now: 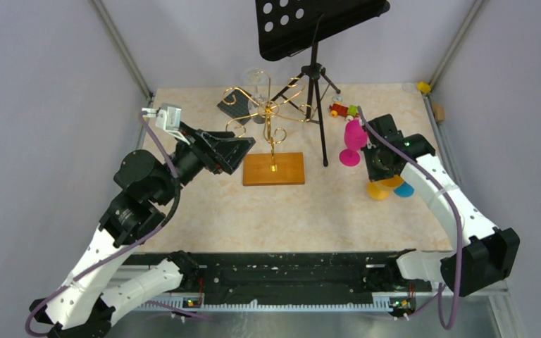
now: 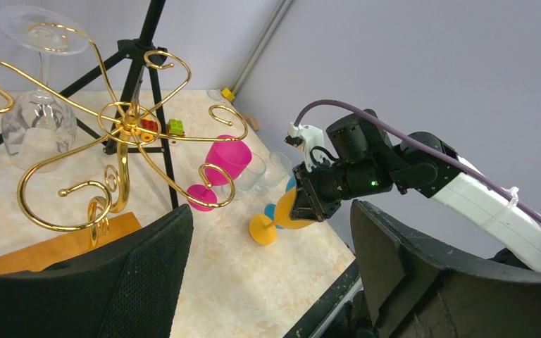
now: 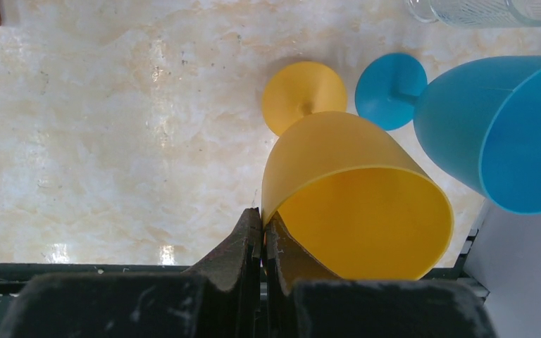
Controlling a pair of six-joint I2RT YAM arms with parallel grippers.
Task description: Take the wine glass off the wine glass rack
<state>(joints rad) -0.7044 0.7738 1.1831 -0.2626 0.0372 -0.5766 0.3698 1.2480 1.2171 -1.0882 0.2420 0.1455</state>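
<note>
Plainly spread wide and holding nothing, the left gripper hovers beside the one wine glass rack, a thin gold wire tree of curled arms on a flat orange-brown wooden base. Beyond it, on the rack's far side and well apart from those open jaws, the single wine glass hangs bowl-down, clear, its foot caught in a curl. Farther right, the right gripper is closed tight at the rim of a yellow goblet, one of three coloured goblets on the counter, with a pink goblet and a blue goblet.
</note>
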